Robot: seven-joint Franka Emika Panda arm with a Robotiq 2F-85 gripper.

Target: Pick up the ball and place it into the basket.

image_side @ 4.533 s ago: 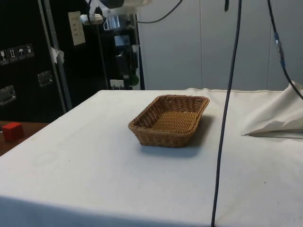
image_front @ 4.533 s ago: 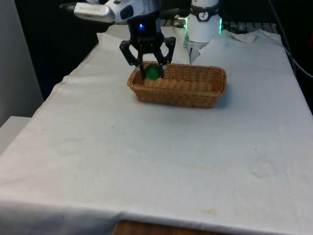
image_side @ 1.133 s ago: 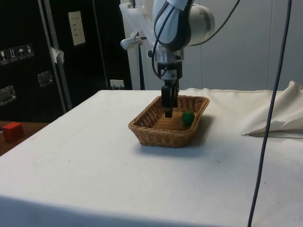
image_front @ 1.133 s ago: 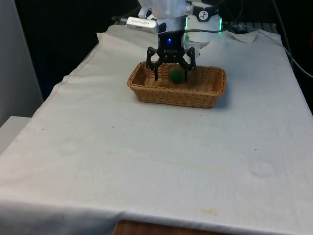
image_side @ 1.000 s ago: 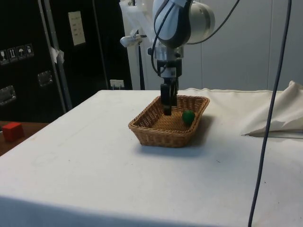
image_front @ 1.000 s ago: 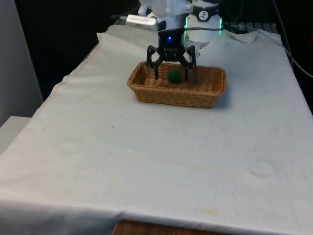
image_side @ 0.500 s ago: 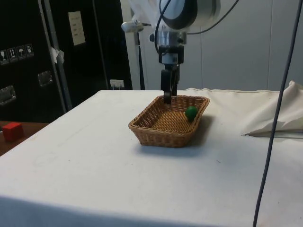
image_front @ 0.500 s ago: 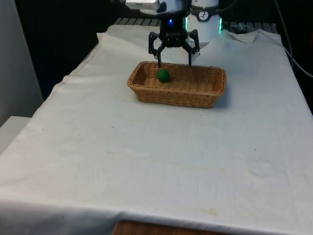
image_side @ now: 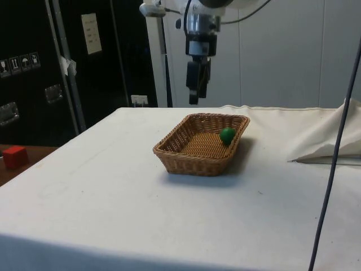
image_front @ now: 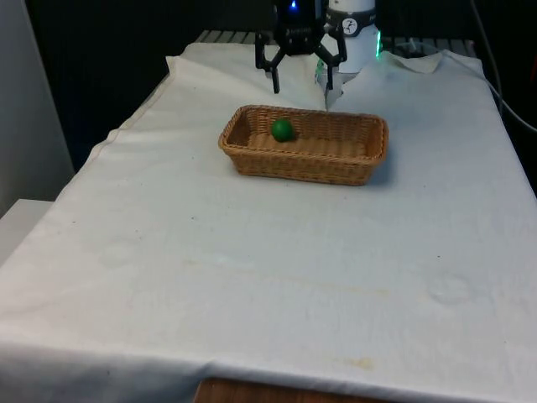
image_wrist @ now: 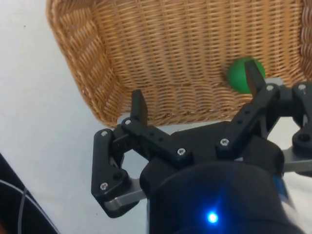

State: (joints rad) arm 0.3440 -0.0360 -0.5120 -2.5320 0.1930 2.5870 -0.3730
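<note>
I see the green ball (image_front: 282, 129) lying inside the woven wicker basket (image_front: 361, 159), resting on the basket floor close to the long wall on the robot's side, toward the front view's left end. In the side view the ball (image_side: 227, 135) sits against the basket's far right wall, and the basket (image_side: 186, 156) stands alone near the middle of the tabletop (image_front: 252, 269), which is covered by a white cloth.

My end effector (image_front: 299, 78) hangs well above the basket's far rim, clear of it and of the ball. Its two black fingers are spread wide apart and grip nothing. In the side view the end effector (image_side: 193, 97) points straight down above the basket's far end. In the wrist view I look down past the end effector (image_wrist: 195, 105) onto the basket (image_wrist: 87, 58), and one fingertip overlaps the edge of the ball (image_wrist: 239, 75), so part of the ball is covered there.

Around the scene: a bunched fold of white cloth (image_side: 330, 141) lies at the side view's right, and a dark cable (image_side: 335, 147) hangs in front of that camera, crossing the fold. A small red block (image_side: 15, 156) sits on a lower surface off the tabletop at the side view's left. The arm's upper part is cut off by the top edge in both fixed views.
</note>
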